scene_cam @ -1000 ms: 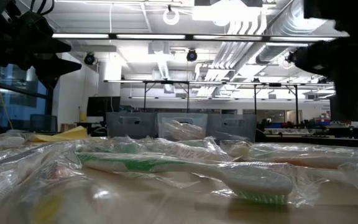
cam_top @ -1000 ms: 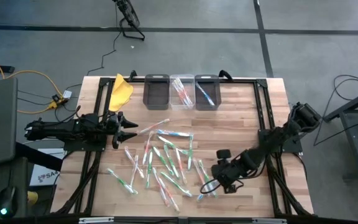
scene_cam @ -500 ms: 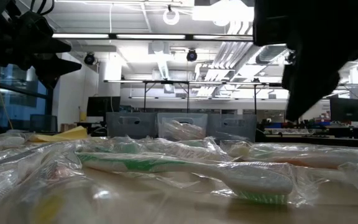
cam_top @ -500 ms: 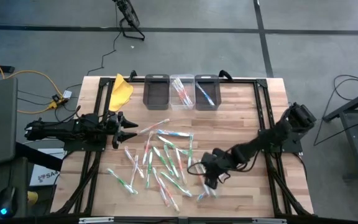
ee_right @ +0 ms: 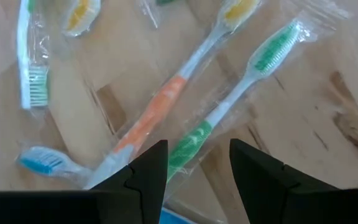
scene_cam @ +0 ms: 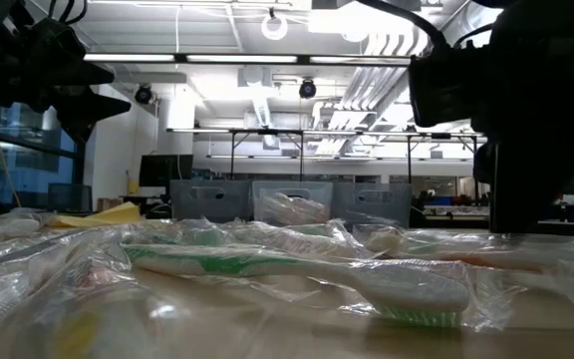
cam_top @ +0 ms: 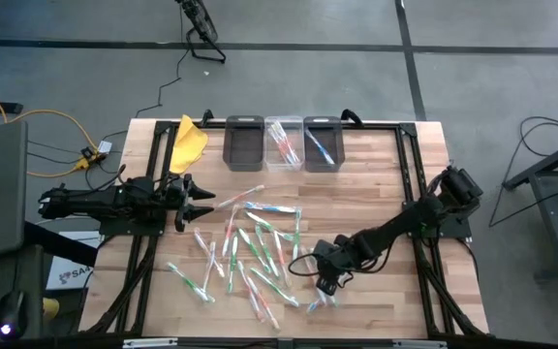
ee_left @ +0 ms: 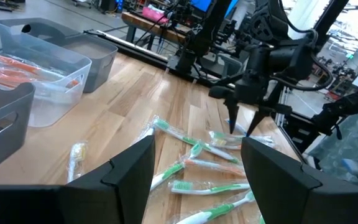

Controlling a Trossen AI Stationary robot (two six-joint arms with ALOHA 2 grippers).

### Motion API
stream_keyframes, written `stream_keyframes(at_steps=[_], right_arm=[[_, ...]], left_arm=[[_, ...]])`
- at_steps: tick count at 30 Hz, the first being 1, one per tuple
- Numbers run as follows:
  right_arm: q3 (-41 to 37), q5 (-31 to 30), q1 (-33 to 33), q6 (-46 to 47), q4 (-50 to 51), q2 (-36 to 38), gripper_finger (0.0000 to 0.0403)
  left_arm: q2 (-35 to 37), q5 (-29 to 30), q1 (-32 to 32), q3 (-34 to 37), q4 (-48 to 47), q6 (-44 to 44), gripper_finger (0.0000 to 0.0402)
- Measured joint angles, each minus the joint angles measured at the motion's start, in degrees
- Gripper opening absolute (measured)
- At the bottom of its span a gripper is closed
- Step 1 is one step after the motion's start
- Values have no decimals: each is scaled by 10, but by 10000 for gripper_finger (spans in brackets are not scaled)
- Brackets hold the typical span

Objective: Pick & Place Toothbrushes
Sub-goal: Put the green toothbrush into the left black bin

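Toothbrushes (cam_top: 260,247) plastic in glossy clear wrappers; table (cam_top: 376,194) matt wood planks.

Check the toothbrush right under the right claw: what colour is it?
Green and clear-white toothbrush, in a clear wrapper; the right wrist view shows it best.

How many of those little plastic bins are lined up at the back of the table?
3, side by side at the table's far edge: a dark left bin, a clear middle bin holding orange toothbrushes, and a dark right bin holding a blue one.
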State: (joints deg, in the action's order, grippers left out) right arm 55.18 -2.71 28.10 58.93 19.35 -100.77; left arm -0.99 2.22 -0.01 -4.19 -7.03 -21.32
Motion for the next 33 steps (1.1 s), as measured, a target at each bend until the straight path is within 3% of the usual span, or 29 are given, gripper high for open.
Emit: stream_keyframes(at_steps=[15,19,25,33], right_arm=[[4,-11,-7,-1,4,-46,163],[2,-15,-15,-5,23,-39,127],[0,-31,-19,-42,31,-19,22],[-1,-103,-45,-92,83,59,9]], left_arm=[[0,0,0,0,0,0,232],[0,0,0,0,0,0,232],[0,8,0,0,1,0,232],[0,75,0,3,48,21,232]])
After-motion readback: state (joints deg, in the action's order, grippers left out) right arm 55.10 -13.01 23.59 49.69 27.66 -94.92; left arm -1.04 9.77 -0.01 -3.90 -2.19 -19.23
